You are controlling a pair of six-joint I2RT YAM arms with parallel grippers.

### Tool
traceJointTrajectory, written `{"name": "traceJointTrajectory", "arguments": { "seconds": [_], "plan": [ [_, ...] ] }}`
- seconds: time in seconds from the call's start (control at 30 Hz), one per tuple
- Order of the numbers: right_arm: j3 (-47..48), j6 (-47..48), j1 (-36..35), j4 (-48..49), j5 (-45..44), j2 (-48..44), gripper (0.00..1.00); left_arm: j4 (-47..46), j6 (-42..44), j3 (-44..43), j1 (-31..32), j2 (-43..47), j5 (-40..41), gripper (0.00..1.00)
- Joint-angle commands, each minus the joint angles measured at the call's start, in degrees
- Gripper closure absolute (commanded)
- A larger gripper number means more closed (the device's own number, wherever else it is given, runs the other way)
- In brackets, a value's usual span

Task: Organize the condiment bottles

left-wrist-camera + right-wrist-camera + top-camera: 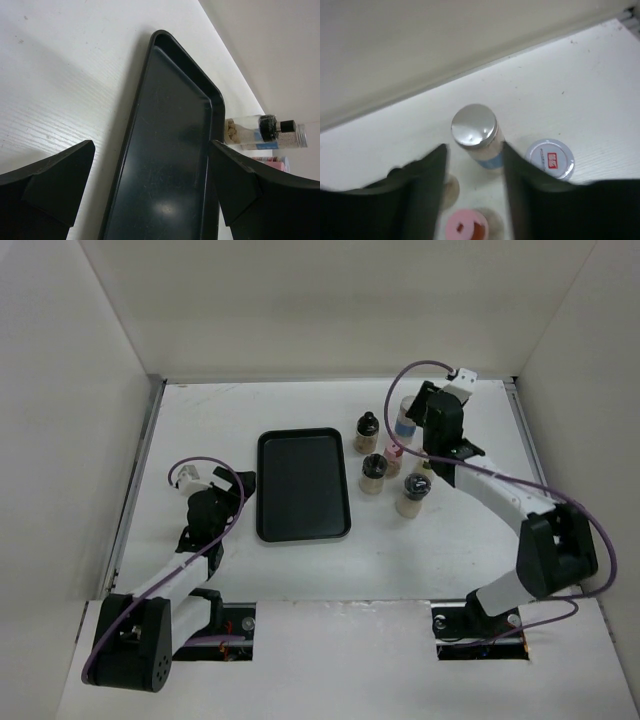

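Observation:
Several condiment bottles stand right of the black tray (pixel 303 485): a black-capped one (pixel 367 432), a pink-capped one (pixel 393 455), a dark-lidded jar (pixel 373 472), another bottle (pixel 413 493) and the tall blue-banded bottle (pixel 405 418). My right gripper (pixel 418 416) is open right beside the tall bottle. In the right wrist view the silver-capped, blue-banded bottle (pixel 474 126) stands between the tips of my open gripper (pixel 474 152); a pale lid with a red mark (pixel 550 158) and the pink cap (pixel 466 227) are close by. My left gripper (pixel 240 483) is open and empty at the tray's left rim.
In the left wrist view my open gripper (pixel 150 172) looks along the tray (pixel 170 150), with bottles (pixel 265 131) beyond its far rim. White walls close in the table on the left, back and right. The right arm hides part of the bottle group.

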State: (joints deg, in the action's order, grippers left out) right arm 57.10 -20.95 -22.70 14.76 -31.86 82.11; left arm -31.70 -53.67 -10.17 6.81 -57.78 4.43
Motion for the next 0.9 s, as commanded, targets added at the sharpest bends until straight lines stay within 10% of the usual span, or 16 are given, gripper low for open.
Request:
{"name": "traceJointTrajectory", "arguments": {
  "seconds": [0.0, 0.13, 0.3, 0.67, 0.87],
  "plan": [
    [7.66, 0.47, 3.05, -2.81, 1.62, 7.26, 0.35, -3.54, -0.64, 0.33, -0.08, -0.66, 0.06, 0.00],
    [14.51, 1.00, 5.51, -4.12, 5.65, 15.00, 0.10, -3.72, -0.47, 0.24, 0.09, -0.32, -0.39, 0.00],
    [20.50, 3.19, 6.57, -5.97, 9.18, 21.07, 0.04, -4.07, -0.65, 0.07, 0.00, -1.90, -0.73, 0.00],
    [23.58, 4.43, 6.22, -6.94, 11.91, 26.26, 0.09, -5.30, -0.56, -0.02, -0.09, -3.22, -0.21, 0.00],
    [25.25, 4.16, 6.22, -9.05, 10.94, 27.23, 0.30, -5.30, -0.56, 0.33, -0.26, -2.25, -0.30, 0.00]
  ]
}}
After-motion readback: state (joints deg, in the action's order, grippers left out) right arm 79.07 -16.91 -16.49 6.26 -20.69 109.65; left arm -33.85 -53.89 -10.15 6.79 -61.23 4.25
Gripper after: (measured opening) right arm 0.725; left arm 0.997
